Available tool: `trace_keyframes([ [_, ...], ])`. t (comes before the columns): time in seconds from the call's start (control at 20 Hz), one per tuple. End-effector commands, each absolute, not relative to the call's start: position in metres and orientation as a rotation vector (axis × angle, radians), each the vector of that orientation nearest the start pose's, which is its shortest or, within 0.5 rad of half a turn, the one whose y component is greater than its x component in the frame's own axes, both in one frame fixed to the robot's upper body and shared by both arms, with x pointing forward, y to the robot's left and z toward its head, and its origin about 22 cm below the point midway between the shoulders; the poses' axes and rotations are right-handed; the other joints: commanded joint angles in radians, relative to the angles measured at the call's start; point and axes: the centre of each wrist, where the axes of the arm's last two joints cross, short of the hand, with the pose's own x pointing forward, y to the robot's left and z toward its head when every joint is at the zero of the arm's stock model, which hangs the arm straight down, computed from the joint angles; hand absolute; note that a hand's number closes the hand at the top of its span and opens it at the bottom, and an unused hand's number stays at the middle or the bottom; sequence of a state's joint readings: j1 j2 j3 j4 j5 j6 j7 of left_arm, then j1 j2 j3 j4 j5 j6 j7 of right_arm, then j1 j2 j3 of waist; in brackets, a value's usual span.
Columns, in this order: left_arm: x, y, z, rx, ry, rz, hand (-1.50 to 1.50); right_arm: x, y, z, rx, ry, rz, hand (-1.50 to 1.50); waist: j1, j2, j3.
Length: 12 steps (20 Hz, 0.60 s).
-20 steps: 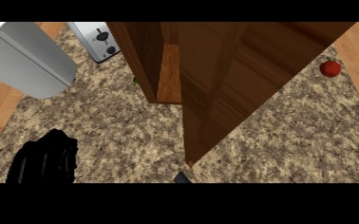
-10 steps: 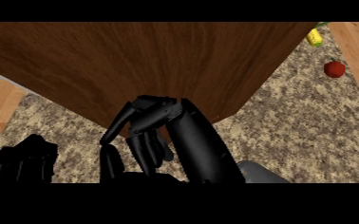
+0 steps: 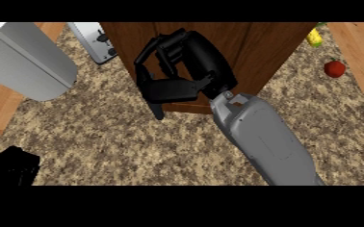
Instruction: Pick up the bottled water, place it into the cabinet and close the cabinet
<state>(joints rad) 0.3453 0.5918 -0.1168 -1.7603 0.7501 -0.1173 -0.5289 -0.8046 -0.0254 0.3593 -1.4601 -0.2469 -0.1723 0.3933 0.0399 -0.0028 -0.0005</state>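
Bottled water: not in view; judged to be inside, behind the brown wooden cabinet door (image 3: 270,53). The door is a stiff hinged panel, best pushed flat on its face. The black right hand (image 3: 192,62) lies against it, fingers half-bent, grasping nothing, forearm angled up-left. The black left hand (image 3: 18,166) sits at the lower-left corner.

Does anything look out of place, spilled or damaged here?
Nothing stands out: the right hand is against the wooden cabinet, a red fruit lies on the counter at right, and no spill or damage shows.
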Motion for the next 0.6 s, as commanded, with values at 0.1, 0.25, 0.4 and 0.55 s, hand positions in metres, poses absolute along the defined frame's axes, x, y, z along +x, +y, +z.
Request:
trace_keyframes([
  [0.1, 0.154, 0.335, 0.018, -0.281, -1.885, 0.11, 1.5, 0.383, -0.084, 0.164, 0.383, -1.618, 0.44, 1.5, -0.001, 0.015, 0.0],
  [0.25, 0.163, 0.343, 0.03, -0.295, -1.896, 0.104, 1.5, 0.386, -0.092, 0.156, 0.37, -1.635, 0.425, 1.5, -0.002, 0.018, 0.0],
  [0.4, 0.165, 0.334, 0.034, -0.313, -1.898, 0.087, 1.5, 0.395, -0.107, 0.155, 0.34, -1.627, 0.454, 1.5, 0.009, 0.026, 0.001],
  [0.55, 0.163, 0.339, 0.031, -0.294, -1.894, 0.101, 1.5, 0.399, -0.118, 0.157, 0.35, -1.652, 0.439, 1.5, 0.01, 0.027, 0.0],
])
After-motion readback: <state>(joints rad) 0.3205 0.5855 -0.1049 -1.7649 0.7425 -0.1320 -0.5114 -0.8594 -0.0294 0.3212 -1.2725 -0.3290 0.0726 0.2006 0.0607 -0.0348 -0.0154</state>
